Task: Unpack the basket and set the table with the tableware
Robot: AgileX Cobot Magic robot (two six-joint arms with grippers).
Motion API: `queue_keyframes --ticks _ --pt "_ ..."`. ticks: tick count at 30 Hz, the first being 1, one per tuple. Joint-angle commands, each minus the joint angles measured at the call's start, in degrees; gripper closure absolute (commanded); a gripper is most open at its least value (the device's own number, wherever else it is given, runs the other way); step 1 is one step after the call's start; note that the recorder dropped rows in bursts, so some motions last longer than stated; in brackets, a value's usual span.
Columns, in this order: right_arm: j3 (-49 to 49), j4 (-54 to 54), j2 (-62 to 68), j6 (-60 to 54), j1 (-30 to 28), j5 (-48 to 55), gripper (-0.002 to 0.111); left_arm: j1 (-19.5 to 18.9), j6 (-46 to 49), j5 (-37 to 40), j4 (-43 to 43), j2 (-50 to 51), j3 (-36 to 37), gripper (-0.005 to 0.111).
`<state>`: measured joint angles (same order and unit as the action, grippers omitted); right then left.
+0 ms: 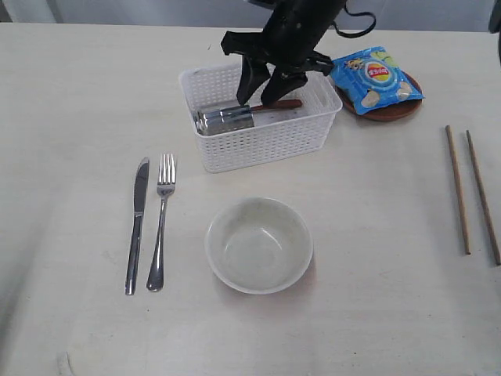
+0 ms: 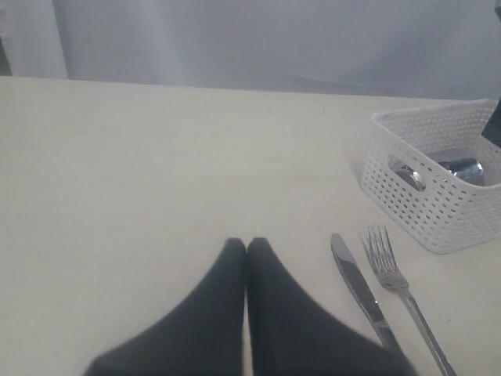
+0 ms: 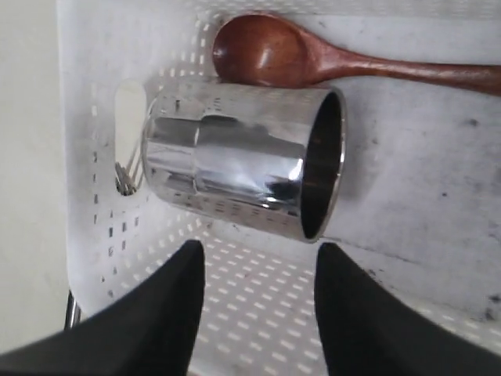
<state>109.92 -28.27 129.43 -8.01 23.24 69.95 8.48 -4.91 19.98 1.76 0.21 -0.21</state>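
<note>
Basket: white, perforated, standing on the table at 12 o'clock from the white bowl, well apart from it.

Contents: a steel cup lying on its side and a wooden spoon lying flat beside it.

Right gripper: jaws part open and holding nothing. It hangs over the basket with its fingertips dipped just below the rim above the cup. Whether a fingertip touches the cup cannot be told.

Left gripper: fingers pressed together with nothing between them, above bare table. It appears in the left wrist view only.

Already laid out: a knife and fork lie side by side at 9 o'clock from the bowl, the knife on the outer side. Two chopsticks lie roughly parallel at 3 o'clock from the bowl, well apart from it. At 2 o'clock from the basket, a blue chips bag lies on a brown plate and covers most of it.

Differences between views: the right wrist view alone shows the cup's open mouth, the spoon's bowl touching the cup's side, and scuffs on the basket floor. The exterior view alone shows the bowl, chopsticks, bag and plate. The left wrist view shows the basket's end wall with the cup behind it, and the knife and fork tips pointing toward the basket.
</note>
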Motion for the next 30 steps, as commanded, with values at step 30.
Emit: queue_keyframes --ticks 30 --pt "0.0 -6.9 0.0 -11.1 -1.1 -4.2 0.109 0.3 0.2 -0.1 -0.1 -0.2 0.2 0.107"
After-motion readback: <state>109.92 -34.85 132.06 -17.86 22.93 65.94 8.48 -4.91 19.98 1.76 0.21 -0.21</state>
